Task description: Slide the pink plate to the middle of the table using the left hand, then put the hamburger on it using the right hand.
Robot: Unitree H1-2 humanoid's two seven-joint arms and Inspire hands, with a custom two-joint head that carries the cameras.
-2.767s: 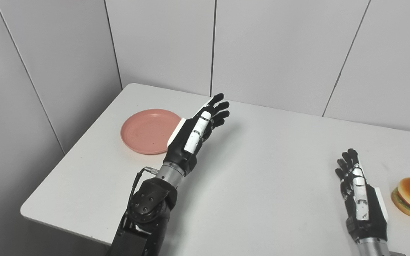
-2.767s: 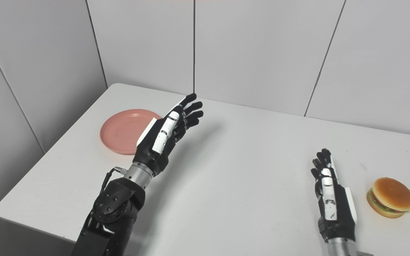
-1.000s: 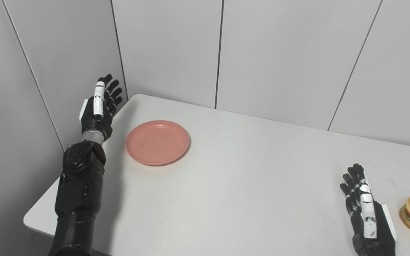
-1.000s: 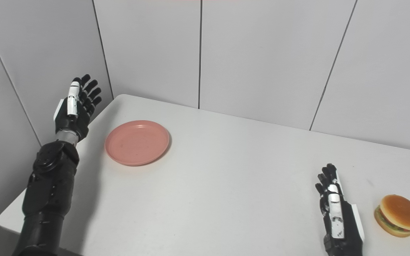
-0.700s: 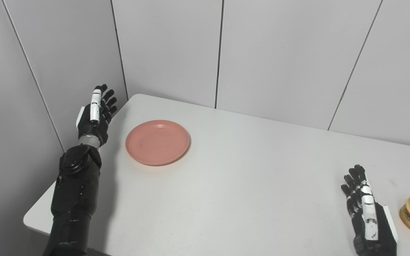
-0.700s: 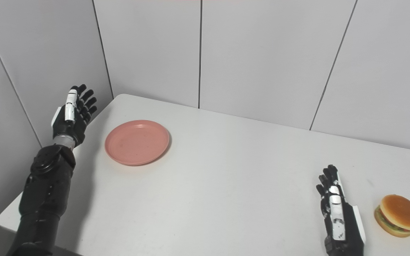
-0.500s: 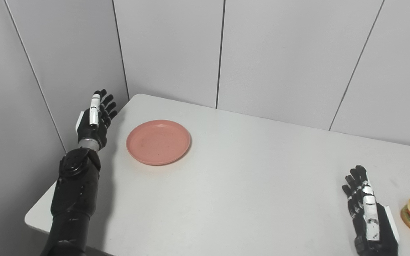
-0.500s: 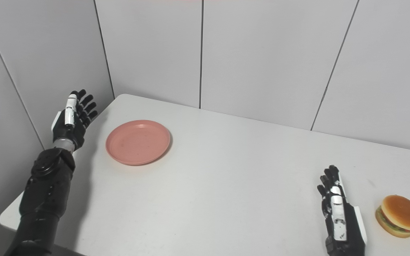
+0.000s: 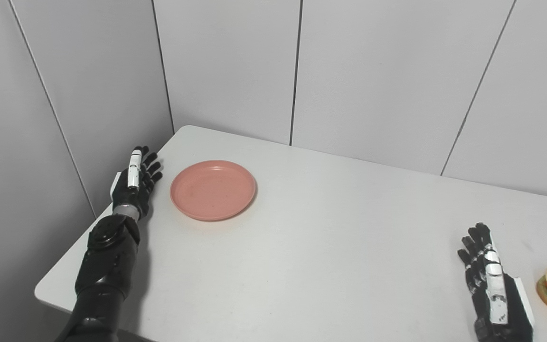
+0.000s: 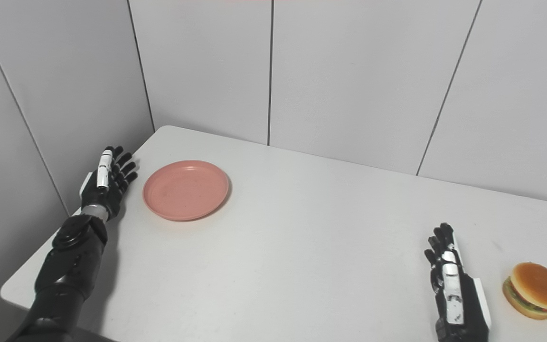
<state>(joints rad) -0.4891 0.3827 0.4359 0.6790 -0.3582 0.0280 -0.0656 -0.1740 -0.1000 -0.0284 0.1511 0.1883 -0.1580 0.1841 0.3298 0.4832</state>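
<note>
Your left hand (image 9: 133,186) stood at the left edge of the surface (image 9: 330,237), near the far-left corner, fingers spread apart and holding nothing, edge-on beside the pink plate (image 9: 213,189) but not touching it. The plate lay flat toward the far-left corner, well away from the middle of the surface. Your right hand (image 10: 455,289) was down by the near edge toward the right, fingers extended and slightly apart, gripping nothing. The hamburger (image 10: 536,290) sat upright just beside it, close to the right edge.
</note>
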